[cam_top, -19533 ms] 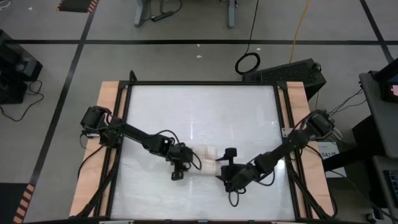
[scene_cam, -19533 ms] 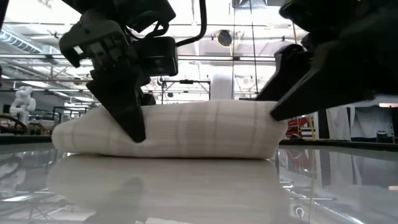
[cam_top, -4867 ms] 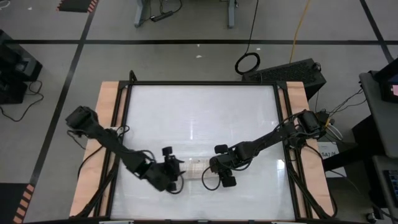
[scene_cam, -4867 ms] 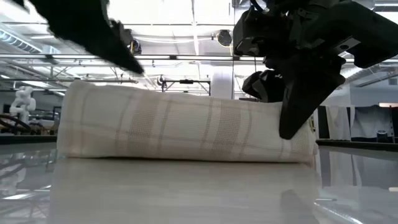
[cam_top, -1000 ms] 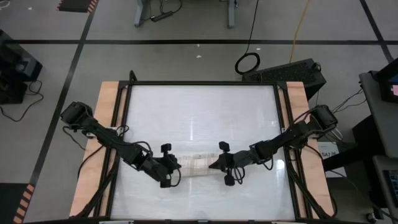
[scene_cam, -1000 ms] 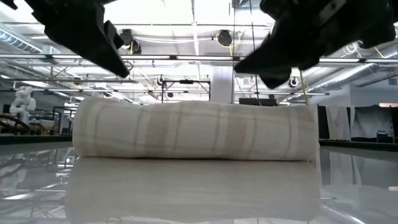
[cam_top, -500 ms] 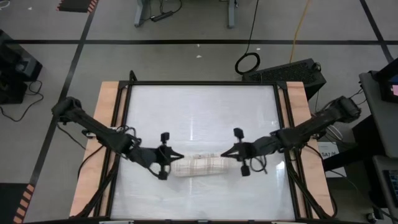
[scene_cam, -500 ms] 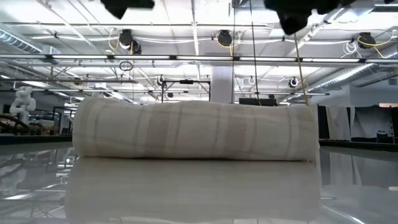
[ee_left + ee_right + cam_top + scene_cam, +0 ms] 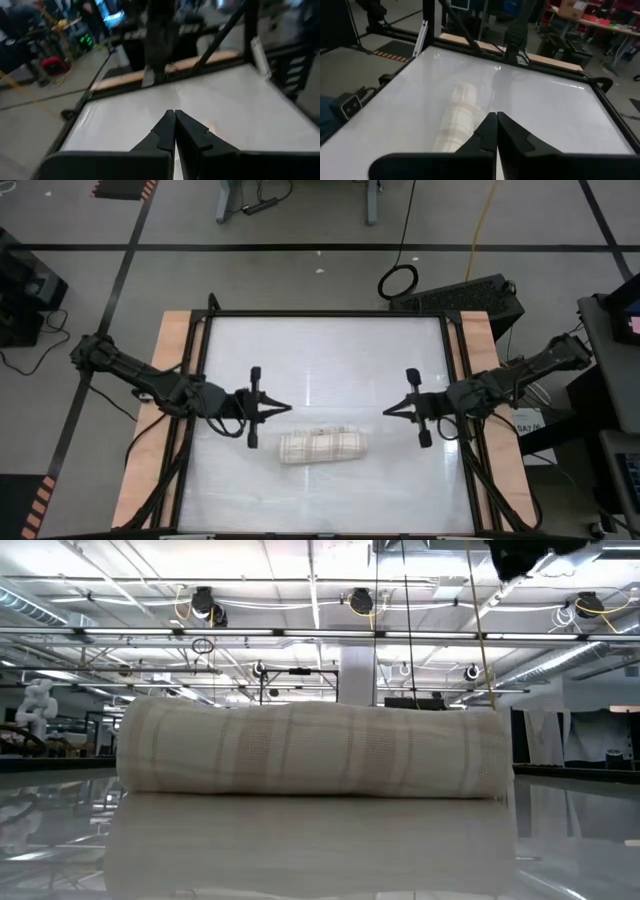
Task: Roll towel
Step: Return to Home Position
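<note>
The towel lies on the white table as a finished roll, resting on its long side near the front middle. In the low view the towel shows its beige plaid lines and a level top. My left gripper hovers shut just beyond the roll's left part, pointing right. My right gripper hovers shut beyond the roll's right end, pointing left. The right wrist view shows the towel ahead of the shut fingers. The left wrist view shows a bit of the towel just right of the shut fingers.
Black frame rails and wooden side strips border the table. Bare white surface stretches behind and on both sides of the roll. A dark bit of an arm shows at the low view's top right.
Both grippers have risen off the towel's ends and drawn back toward the far edge, the right one also toward the table's right edge. Both have shut. The towel has kept its place and stays rolled.
</note>
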Robot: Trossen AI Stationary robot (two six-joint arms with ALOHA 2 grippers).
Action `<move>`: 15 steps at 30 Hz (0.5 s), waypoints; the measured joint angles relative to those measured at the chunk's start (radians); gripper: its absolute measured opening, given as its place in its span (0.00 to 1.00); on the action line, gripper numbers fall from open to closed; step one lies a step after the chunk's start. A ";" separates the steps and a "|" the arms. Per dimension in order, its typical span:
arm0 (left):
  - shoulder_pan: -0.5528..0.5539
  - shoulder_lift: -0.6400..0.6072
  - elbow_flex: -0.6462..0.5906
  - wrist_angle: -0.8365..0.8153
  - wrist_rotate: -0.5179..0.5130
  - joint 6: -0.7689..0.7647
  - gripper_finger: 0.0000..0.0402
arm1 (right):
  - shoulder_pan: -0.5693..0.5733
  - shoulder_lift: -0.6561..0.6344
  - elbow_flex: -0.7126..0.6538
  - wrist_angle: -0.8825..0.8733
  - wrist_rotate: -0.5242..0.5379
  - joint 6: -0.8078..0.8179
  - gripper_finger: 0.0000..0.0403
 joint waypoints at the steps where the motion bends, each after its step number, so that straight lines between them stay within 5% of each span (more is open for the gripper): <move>1: 0.005 0.000 -0.009 0.030 0.023 0.000 0.03 | 0.000 -0.019 -0.028 0.016 0.000 -0.004 0.00; 8: 0.022 0.001 -0.218 0.398 0.084 0.028 0.03 | 0.000 -0.122 -0.208 0.203 -0.004 -0.017 0.00; 15: 0.065 -0.013 -0.422 0.599 0.085 -0.045 0.03 | -0.003 -0.179 -0.363 0.370 -0.004 -0.046 0.00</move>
